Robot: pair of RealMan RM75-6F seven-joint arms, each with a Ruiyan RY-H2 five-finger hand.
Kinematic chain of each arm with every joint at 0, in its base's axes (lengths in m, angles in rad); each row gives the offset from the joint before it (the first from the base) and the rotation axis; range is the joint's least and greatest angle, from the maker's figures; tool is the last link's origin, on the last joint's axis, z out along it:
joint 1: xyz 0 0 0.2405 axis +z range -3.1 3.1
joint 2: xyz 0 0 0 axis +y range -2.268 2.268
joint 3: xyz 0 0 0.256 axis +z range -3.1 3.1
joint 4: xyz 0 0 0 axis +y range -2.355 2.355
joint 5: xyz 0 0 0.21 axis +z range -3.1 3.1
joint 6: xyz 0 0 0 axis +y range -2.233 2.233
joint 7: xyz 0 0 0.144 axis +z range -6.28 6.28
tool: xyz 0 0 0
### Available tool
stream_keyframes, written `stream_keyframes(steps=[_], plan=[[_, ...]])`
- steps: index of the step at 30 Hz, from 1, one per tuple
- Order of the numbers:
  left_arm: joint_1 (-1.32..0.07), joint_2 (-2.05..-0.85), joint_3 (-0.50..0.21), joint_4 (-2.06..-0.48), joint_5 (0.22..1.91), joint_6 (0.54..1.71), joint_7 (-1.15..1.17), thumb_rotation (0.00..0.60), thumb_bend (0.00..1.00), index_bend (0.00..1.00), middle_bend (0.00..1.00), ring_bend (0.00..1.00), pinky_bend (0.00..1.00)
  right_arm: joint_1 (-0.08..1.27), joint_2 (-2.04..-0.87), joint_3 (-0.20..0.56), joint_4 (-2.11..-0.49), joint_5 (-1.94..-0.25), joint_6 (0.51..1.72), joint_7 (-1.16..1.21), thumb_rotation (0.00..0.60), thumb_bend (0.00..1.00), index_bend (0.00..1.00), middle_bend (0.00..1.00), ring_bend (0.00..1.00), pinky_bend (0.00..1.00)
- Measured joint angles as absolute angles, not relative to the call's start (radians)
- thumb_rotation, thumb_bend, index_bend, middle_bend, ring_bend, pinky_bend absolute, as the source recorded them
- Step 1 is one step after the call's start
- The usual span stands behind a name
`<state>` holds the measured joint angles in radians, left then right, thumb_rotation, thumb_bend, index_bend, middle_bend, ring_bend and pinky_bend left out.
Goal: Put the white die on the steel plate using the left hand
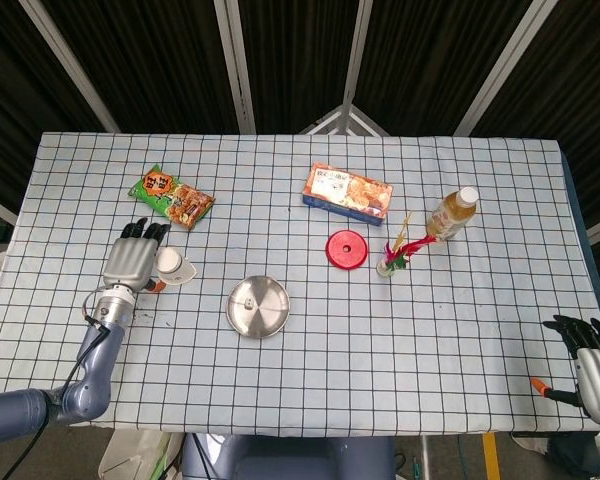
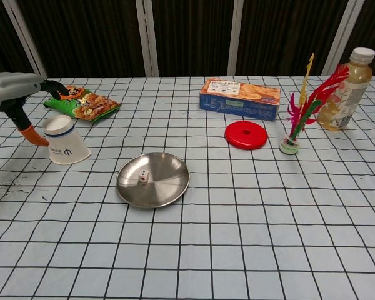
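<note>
The white die (image 2: 144,177) lies inside the steel plate (image 2: 169,187), left of the plate's middle. From the head view the plate (image 1: 265,312) sits near the table's front centre, and the die is too small to make out there. My left hand (image 1: 132,262) hovers well left of the plate with its fingers stretched out and nothing in it, right beside a tipped paper cup (image 1: 175,266). In the chest view this left hand (image 2: 15,90) enters at the left edge above the cup (image 2: 65,147). My right hand (image 1: 592,365) hangs over the table's front right corner, fingers apart and empty.
A green snack bag (image 2: 81,103) lies behind the cup. Further right are an orange biscuit box (image 2: 239,98), a red lid (image 2: 246,134), a feathered shuttlecock (image 2: 300,119) and a tea bottle (image 2: 344,87). Dark specks mark the cloth at the left front.
</note>
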<state>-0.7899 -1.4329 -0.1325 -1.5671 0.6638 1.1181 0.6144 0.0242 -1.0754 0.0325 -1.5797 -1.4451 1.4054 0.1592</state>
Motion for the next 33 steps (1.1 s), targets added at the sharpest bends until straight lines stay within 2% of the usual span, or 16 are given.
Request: stream_keyframes(steps=[4, 10, 24, 30, 33], plan=[[-0.793, -1.451, -0.132, -1.550, 0.665, 1.111, 0.621, 0.600, 0.29, 0.22, 0.18, 0.01, 0.09, 0.025, -1.075, 0.033, -1.579, -1.443, 1.403, 0.160, 0.600, 0.10, 0.25, 0.19, 0.13, 0.00], [-0.795, -1.469, -0.135, -1.536, 0.672, 1.105, 0.623, 0.600, 0.39, 0.30, 0.26, 0.02, 0.09, 0.026, -1.078, 0.031, -1.576, -1.443, 1.398, 0.158, 0.600, 0.10, 0.25, 0.19, 0.13, 0.00], [-0.784, -1.468, -0.140, -1.538, 0.689, 1.108, 0.629, 0.600, 0.43, 0.31, 0.29, 0.03, 0.09, 0.026, -1.078, 0.032, -1.575, -1.442, 1.398, 0.161, 0.600, 0.10, 0.25, 0.19, 0.13, 0.00], [-0.778, -1.534, -0.165, -1.498, 0.704, 1.131, 0.556, 0.600, 0.43, 0.31, 0.30, 0.03, 0.09, 0.027, -1.078, 0.032, -1.576, -1.440, 1.396, 0.160, 0.600, 0.10, 0.25, 0.19, 0.13, 0.00], [-0.775, -1.523, -0.158, -1.494, 0.717, 1.129, 0.575, 0.600, 0.43, 0.31, 0.33, 0.04, 0.09, 0.027, -1.079, 0.032, -1.575, -1.440, 1.396, 0.159, 0.600, 0.10, 0.25, 0.19, 0.13, 0.00]])
